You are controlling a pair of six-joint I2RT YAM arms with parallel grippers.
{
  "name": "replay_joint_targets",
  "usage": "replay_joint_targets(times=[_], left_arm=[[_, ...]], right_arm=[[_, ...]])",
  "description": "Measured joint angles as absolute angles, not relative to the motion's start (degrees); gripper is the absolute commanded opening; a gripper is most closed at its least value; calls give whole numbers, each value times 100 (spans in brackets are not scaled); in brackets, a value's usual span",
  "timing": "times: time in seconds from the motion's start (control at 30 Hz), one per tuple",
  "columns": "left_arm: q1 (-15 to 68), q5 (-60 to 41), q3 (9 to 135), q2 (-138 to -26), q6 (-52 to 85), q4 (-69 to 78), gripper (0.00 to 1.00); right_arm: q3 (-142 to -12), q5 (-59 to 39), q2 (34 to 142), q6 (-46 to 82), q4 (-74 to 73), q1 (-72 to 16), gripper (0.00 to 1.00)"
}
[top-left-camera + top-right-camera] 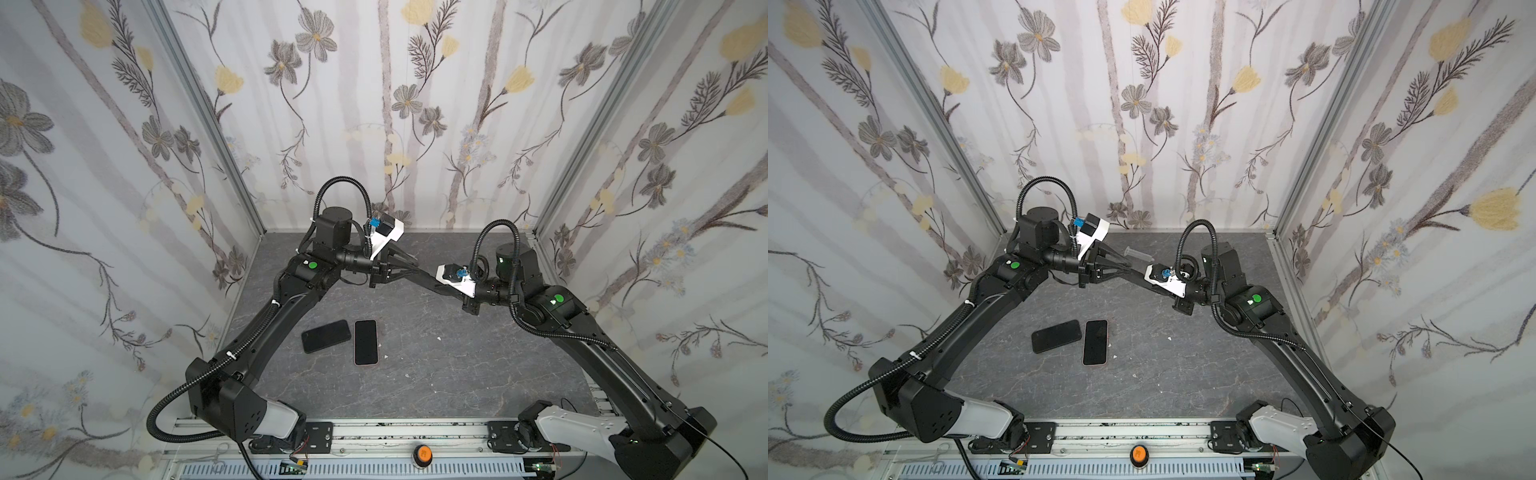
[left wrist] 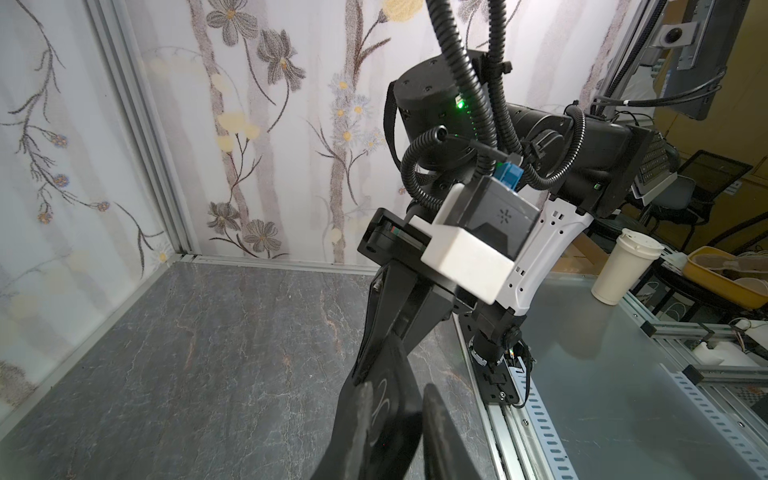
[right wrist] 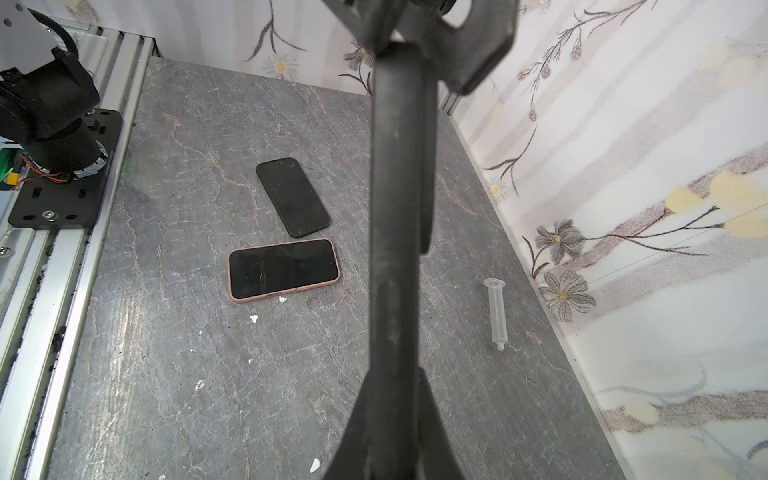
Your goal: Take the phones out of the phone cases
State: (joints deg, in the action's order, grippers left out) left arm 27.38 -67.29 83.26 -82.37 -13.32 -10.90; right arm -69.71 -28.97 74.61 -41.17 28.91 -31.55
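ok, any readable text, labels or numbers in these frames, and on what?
No legible words or numbers anywhere.
Orange button: dark mark, too blurred to read.
Wrist camera housing: small starburst logo only, no text.

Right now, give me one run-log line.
left gripper: jaws on one end of black phone case | right gripper: shut on the case's other end | black phone, pink-edged phone: flat on table

Both arms reach in from the lower corners and meet at centre frame in both top views. The left claw has its fingers on one end of a black phone case, and the right claw holds the other end.
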Motion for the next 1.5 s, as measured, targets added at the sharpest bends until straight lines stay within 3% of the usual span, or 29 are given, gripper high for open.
replay_joint_targets(times=[0.33,0.6,0.9,1.17,1.5], left_arm=[[2727,-6243,8442,-8335,-1310,-1098,23],[2716,-6407,8490,-8138,-1391,-1131,51],[2759,-6445,7913,-7699,-1350,-1109,55],[2792,-6403,7826,-7728,-1310,-1131,56],[2801,-6455,7885,-7841,-1308,-1135,35]], right_arm=[[-6886,-3127,7389,-4390,2842,-3323,0],[-6893,-3205,7443,-3854,2742,-3024,0],[-6866,-3286,7415,-3756,2502,-2965,0],[-6971,-3304,7522,-3863,2558,-3076,0],[-6971,-3205,7522,-4010,2591,-3181,0]])
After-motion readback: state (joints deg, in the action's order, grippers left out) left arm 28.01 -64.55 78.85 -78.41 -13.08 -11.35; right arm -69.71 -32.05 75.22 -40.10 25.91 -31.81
